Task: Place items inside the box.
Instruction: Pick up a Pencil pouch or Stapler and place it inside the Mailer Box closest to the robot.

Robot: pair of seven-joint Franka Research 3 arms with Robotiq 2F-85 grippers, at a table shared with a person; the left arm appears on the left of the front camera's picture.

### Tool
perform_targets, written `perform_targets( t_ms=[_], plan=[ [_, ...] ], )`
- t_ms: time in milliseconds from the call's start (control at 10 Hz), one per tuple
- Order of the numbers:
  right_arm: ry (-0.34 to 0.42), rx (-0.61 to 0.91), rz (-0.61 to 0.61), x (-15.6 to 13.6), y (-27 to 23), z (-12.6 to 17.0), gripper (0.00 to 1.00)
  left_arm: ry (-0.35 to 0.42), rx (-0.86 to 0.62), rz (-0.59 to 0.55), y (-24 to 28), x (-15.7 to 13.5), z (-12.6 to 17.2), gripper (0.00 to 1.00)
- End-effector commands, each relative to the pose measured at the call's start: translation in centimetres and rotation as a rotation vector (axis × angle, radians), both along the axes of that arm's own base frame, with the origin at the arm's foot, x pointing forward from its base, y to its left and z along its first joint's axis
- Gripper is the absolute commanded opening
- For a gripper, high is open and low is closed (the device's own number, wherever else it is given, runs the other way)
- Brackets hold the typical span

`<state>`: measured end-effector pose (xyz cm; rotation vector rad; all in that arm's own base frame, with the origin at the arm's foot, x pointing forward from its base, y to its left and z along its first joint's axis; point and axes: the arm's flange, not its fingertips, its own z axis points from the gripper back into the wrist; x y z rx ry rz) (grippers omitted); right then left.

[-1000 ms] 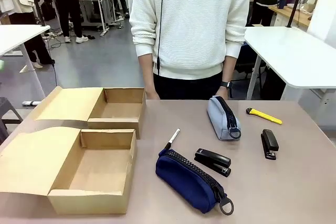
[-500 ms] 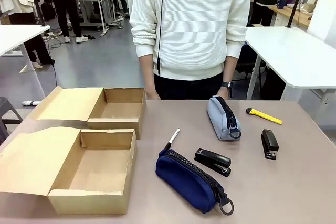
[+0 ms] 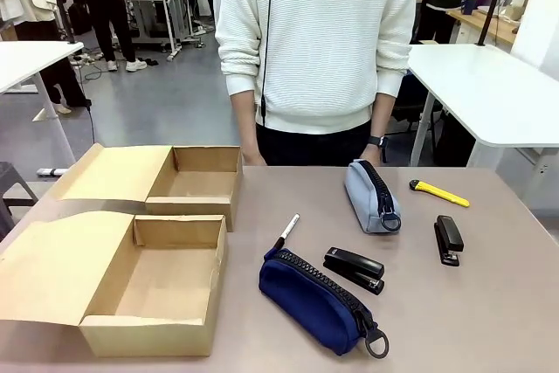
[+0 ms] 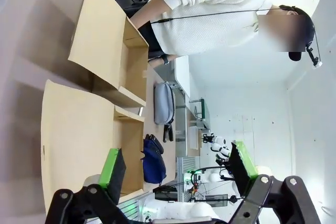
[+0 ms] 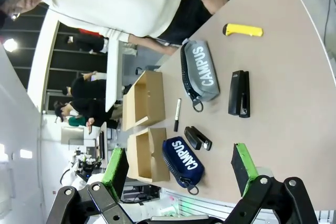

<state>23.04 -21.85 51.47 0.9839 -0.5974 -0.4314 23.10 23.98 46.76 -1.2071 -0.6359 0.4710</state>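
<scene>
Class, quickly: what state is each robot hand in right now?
Left hand: open, holding nothing.
Right hand: open, holding nothing.

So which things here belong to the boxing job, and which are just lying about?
Job: navy pouch, grey pouch, pen, middle stapler, near box.
Probably job too: yellow cutter, right stapler.
Probably idle: far box.

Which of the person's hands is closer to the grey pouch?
The person's own left hand, the one with the watch: it hangs just behind the grey pouch. The right hand hangs farther off, behind the far box.
</scene>
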Motion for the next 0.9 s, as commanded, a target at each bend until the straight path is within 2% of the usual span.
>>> perform_targets(
  t_ms=[0, 100, 200, 300, 400, 500, 600, 700, 800],
  plan=[
    [-0.035, 0.0, 0.008, 0.1, -0.1, -0.1, 1.0, -0.03, -0.002, 0.002, 0.2, 0.3, -0.2, 1.0],
    [-0.035, 0.0, 0.008, 0.1, -0.1, -0.1, 1.0, -0.03, -0.002, 0.002, 0.2, 0.3, -0.2, 1.0],
    [-0.001, 0.002, -0.002, -0.1, -0.1, -0.1, 1.0, -0.03, -0.002, 0.002, 0.2, 0.3, -0.2, 1.0],
    [0.019, -0.247, 0.044, 0.6, 4.3, 0.8, 1.0, -0.03, -0.002, 0.002, 0.2, 0.3, -0.2, 1.0],
    [-0.031, -0.376, 0.195, 1.4, 9.5, 1.7, 1.0, -0.03, -0.002, 0.002, 0.2, 0.3, -0.2, 1.0],
    [0.009, -0.53, 0.276, 2.4, 13.1, 1.7, 1.0, -0.03, -0.002, 0.002, 0.2, 0.3, -0.2, 1.0],
    [0.008, -0.424, 0.317, 3.2, 10.9, 1.9, 1.0, -0.03, -0.002, 0.002, 0.2, 0.3, -0.2, 1.0],
    [0.037, -0.276, 0.282, 3.0, 5.3, 1.1, 1.0, -0.03, -0.002, 0.002, 0.2, 0.3, -0.2, 1.0],
    [0.047, -0.152, 0.222, 1.3, 0.4, -0.3, 1.0, -0.03, -0.002, 0.002, 0.2, 0.3, -0.2, 1.0]
  ],
)
